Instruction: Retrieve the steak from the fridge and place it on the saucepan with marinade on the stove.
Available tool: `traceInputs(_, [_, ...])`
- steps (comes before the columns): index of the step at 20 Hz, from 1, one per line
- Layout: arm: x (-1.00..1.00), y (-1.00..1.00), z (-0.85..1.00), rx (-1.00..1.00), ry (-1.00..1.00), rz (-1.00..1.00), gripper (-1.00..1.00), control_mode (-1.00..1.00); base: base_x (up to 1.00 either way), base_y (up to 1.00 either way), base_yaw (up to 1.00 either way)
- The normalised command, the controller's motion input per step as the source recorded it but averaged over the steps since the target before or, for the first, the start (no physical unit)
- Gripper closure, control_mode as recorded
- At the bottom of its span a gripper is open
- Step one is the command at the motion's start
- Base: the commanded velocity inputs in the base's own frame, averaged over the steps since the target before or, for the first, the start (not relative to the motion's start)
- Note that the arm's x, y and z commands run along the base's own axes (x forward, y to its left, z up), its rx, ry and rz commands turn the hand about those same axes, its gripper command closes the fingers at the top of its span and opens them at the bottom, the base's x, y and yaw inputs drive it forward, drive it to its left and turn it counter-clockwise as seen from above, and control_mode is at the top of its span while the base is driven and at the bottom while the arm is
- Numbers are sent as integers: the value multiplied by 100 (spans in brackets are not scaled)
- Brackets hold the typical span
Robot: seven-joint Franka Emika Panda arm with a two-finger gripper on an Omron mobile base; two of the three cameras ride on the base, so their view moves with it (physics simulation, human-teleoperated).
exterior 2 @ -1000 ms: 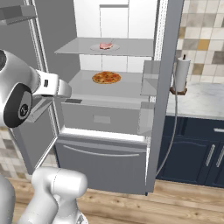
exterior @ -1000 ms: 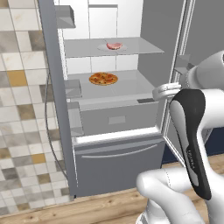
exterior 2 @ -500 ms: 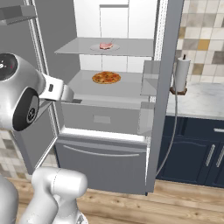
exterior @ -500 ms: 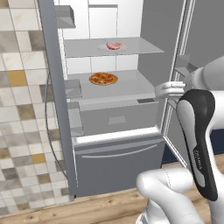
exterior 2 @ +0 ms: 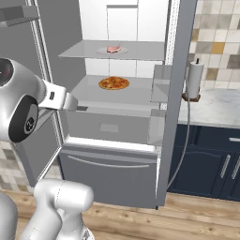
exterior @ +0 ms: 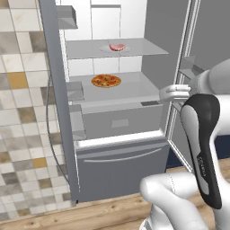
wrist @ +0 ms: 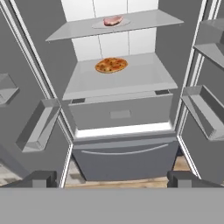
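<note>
The fridge (exterior: 121, 152) stands with both doors swung wide, showing a white back wall and grey shelves. The steak (exterior: 117, 47) lies on a pale plate (wrist: 101, 25) on the upper shelf (exterior 2: 89, 52), a small pinkish slab with a paler edge. One shelf below, the round orange-topped pizza (exterior: 106, 81) sits flat near the middle of its shelf, well apart from the steak. Under that is a closed grey drawer (wrist: 120, 114), and beneath it the freezer drawer (exterior 2: 110, 173) with a long horizontal handle.

In the hand view the gripper (wrist: 111, 178) faces straight into the open fridge from outside it; its two dark fingertips (wrist: 40, 179) stand far apart at the bottom corners, released, with nothing between them. Door bins (wrist: 37, 127) hang on both open doors.

To the right of the fridge in the right base view, a paper towel roll (exterior 2: 193, 80) stands upright on a marble counter (exterior 2: 220, 110) over dark blue cabinets (exterior 2: 211, 161). A small grey marking runs along the arm's dark link in the left base view, too small to read
</note>
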Motion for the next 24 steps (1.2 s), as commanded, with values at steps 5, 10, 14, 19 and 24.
traceInputs(5, [-17,0,0,-2,0,0,-100,-100,0,0,0])
traceInputs(10, [-25,0,0,-1,0,0,-100,-100,0,0,0])
traceInputs(14, [-20,0,0,-3,0,-6,-100,-100,0,0,0])
traceInputs(19, [-11,0,0,-2,0,-3,-100,-100,0,0,0])
traceInputs(24, [-2,0,0,-1,0,0,-100,-100,0,0,0])
